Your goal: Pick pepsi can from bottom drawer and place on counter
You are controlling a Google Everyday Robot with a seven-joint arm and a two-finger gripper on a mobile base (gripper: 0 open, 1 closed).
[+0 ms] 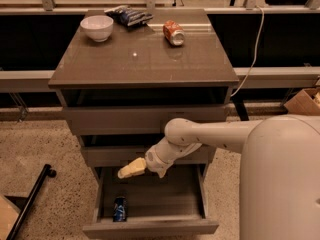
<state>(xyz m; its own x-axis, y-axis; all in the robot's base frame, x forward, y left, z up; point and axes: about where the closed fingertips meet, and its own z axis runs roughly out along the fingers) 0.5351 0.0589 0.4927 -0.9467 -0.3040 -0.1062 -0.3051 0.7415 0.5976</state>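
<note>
The bottom drawer (150,228) stands pulled open below the two shallower drawers. The blue pepsi can (119,208) lies on its side in the drawer's front left corner. My gripper (129,169), with pale yellowish fingers, hangs over the back left part of the open drawer, above and a little behind the can, not touching it. The white arm reaches in from the lower right. The counter (145,61) is the glossy grey-brown top of the cabinet.
On the counter stand a white bowl (96,27) at the back left, a dark snack bag (129,15) behind it, and an orange-red can (173,32) lying on its side. A black pole (30,200) lies on the floor at left. A cardboard box (303,102) sits at right.
</note>
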